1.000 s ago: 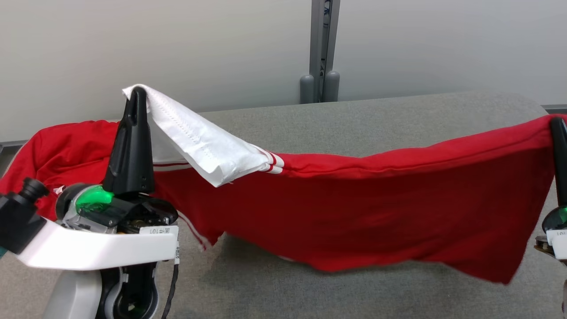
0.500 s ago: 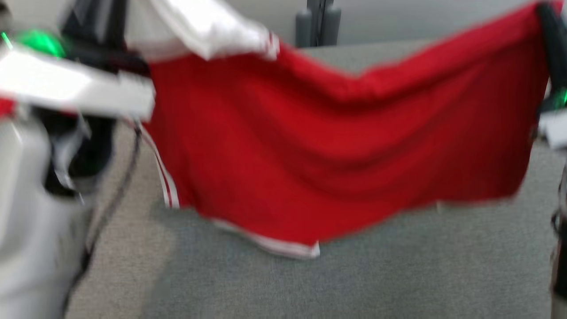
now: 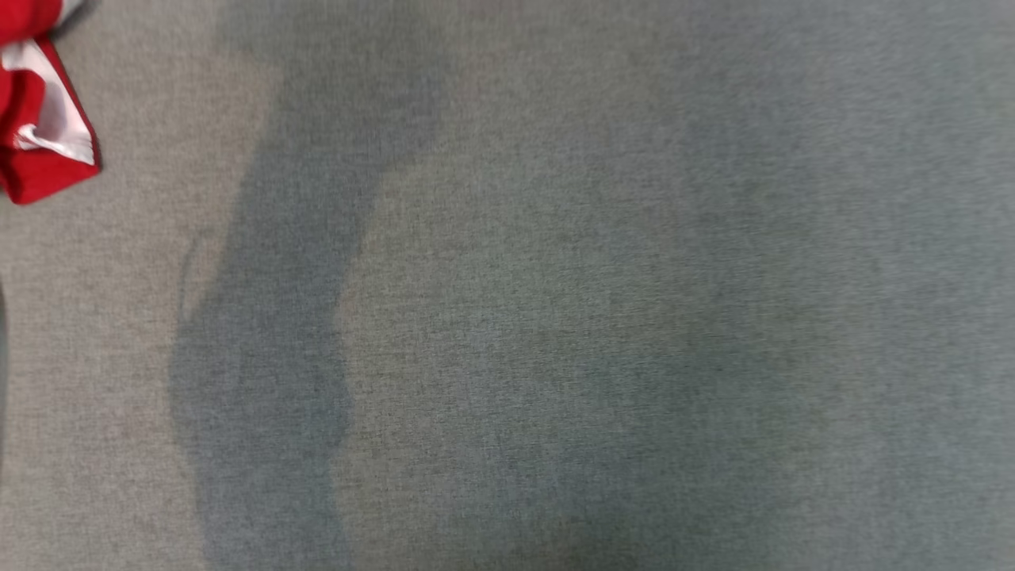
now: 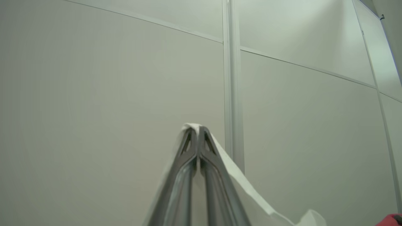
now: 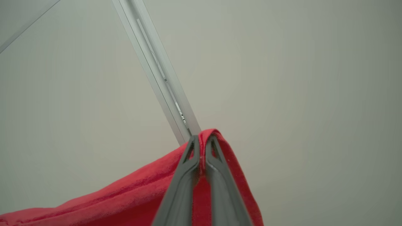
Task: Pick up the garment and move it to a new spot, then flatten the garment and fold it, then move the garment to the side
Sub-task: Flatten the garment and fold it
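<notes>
Left gripper point(image 4: 198, 130): closed. I see both fingers point(image 4: 216, 182) pressed together at the tips, with a white fold of the garment point(image 4: 248, 188) pinched between them and draped over the top. The white cloth runs down toward the lower right of the left wrist view, where a sliver of red shows at the corner.
Right gripper point(image 5: 202, 139): closed on a red edge of the garment point(image 5: 125, 201). The cloth loops over the fingertips and hangs away to the lower left of the right wrist view in a broad band.
Garment: strung between my two grippers, with the white part at the left one and the red at the right. In the head view, a red corner with a white lining point(image 3: 40, 178) shows at the top left edge. I cannot tell whether that corner touches the surface point(image 3: 555, 317).
Surface: grey fabric with soft shadows point(image 3: 270, 357) across it. The darkest is a tall band left of centre.
Wall point(image 4: 94, 94): pale panels behind both grippers, with a grey post point(image 4: 232, 78) at the seam.
</notes>
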### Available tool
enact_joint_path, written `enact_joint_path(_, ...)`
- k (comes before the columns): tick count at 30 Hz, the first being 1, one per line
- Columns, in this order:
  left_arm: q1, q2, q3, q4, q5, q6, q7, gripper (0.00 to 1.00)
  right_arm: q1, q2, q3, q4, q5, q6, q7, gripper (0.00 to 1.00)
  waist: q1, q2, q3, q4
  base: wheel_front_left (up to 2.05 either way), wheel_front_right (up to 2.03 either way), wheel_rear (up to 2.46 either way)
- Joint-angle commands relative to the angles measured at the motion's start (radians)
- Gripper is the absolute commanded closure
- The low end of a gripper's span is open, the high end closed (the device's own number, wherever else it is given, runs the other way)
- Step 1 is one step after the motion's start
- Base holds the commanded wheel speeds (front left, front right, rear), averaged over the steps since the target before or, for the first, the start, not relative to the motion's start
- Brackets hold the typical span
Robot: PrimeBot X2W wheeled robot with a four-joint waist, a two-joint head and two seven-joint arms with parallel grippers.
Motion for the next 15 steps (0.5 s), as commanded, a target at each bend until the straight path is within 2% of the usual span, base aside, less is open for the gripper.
enact_joint_path(1, 0.003, -0.012, -0.005, 0.05, -0.008, -0.018, -0.013, 1.0, -0.005, 0.001, 0.011, 0.055, -0.003, 0.0, -0.026, 1.0, 0.0, 0.0, 0.052, 0.022, 0.0, 0.0, 0.0)
enact_joint_path(5, 0.059, -0.039, -0.018, 0.153, -0.03, -0.067, -0.041, 1.0, 0.027, -0.017, 0.073, 0.174, 0.018, 0.0, -0.081, 1.0, 0.0, 0.0, 0.085, 0.045, 0.0, 0.0, 0.0)
enact_joint_path(9, 0.173, -0.05, -0.025, 0.186, -0.065, -0.11, -0.057, 1.0, 0.105, -0.028, 0.145, 0.246, 0.08, 0.001, -0.131, 1.0, 0.0, 0.0, 0.108, 0.053, 0.0, 0.0, 0.0)
enact_joint_path(15, 0.388, -0.019, 0.0, 0.084, -0.133, -0.138, -0.068, 1.0, 0.262, -0.076, 0.288, 0.201, 0.229, 0.0, -0.164, 1.0, 0.0, 0.0, 0.102, 0.047, 0.0, 0.0, 0.0)
